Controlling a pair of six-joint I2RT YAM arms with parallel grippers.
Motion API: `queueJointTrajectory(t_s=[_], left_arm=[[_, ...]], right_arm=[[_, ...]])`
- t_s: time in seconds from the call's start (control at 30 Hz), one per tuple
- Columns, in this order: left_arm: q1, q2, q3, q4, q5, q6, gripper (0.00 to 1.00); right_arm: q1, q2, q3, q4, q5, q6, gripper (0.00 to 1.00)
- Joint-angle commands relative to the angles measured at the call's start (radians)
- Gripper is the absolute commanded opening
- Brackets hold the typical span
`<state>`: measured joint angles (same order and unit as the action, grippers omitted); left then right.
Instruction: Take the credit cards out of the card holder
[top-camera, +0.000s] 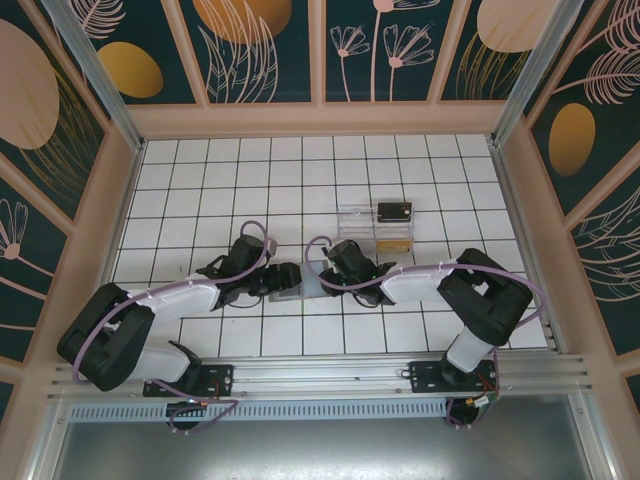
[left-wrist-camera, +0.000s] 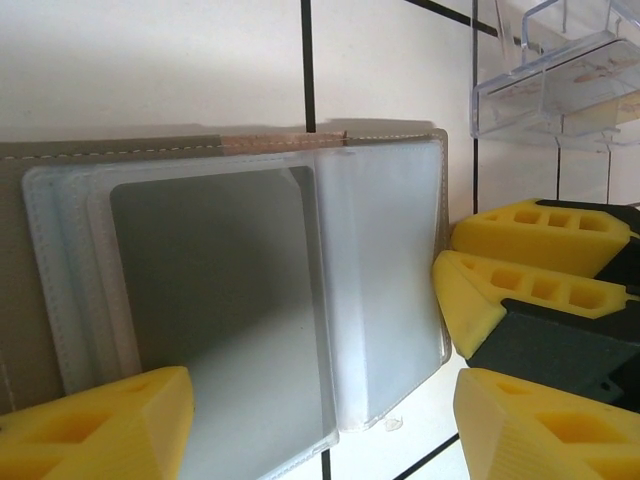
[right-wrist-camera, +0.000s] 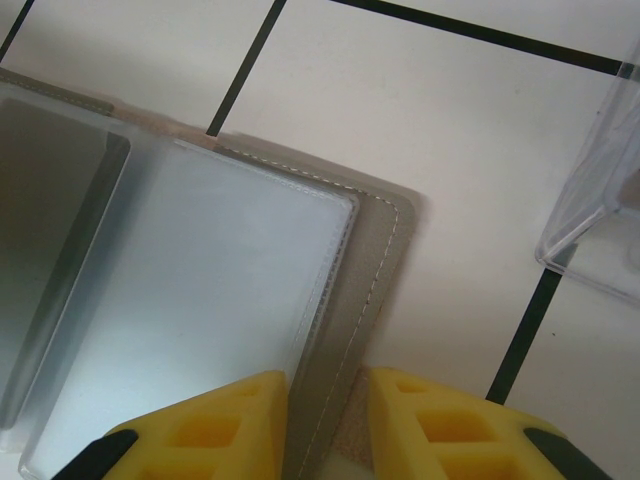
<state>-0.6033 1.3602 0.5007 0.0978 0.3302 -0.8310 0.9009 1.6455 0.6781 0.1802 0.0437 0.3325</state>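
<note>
The card holder lies open on the tiled table between the two arms, near the clear tray; the right gripper is partly open at its outer edge, seemingly to pin it flat; the left gripper hangs with jaws apart over the frosted sleeves, where a dark card shows through, probably the next to draw out.

site: robot lab test cell | evidence: left arm and right arm bolted to aluminium rail | white grid table boxed in by metal posts | printed leaf panels as backdrop
</note>
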Motion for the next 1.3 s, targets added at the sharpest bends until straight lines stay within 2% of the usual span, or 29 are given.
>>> queueJointTrajectory(t_s=[0.0, 0.13, 0.83, 1.07, 1.27], left_arm=[[-0.002, -0.054, -0.008, -0.047, -0.046, 0.01, 0.7], [-0.003, -0.075, -0.011, -0.078, -0.082, 0.01, 0.7], [-0.002, -0.002, -0.008, -0.051, -0.043, 0.01, 0.7], [-0.002, 0.042, -0.015, 0.022, 0.019, -0.008, 0.7], [-0.003, 0.035, -0.012, 0.023, 0.021, -0.008, 0.71]], right_arm=[[0.0, 0.035, -0.002, -0.036, -0.022, 0.016, 0.3], [0.0, 0.041, 0.003, -0.033, -0.025, 0.015, 0.3], [0.0, 0.041, 0.001, -0.035, -0.024, 0.016, 0.3], [0.001, 0.043, 0.003, -0.035, -0.024, 0.017, 0.3], [0.001, 0.042, 0.002, -0.038, -0.022, 0.017, 0.3]])
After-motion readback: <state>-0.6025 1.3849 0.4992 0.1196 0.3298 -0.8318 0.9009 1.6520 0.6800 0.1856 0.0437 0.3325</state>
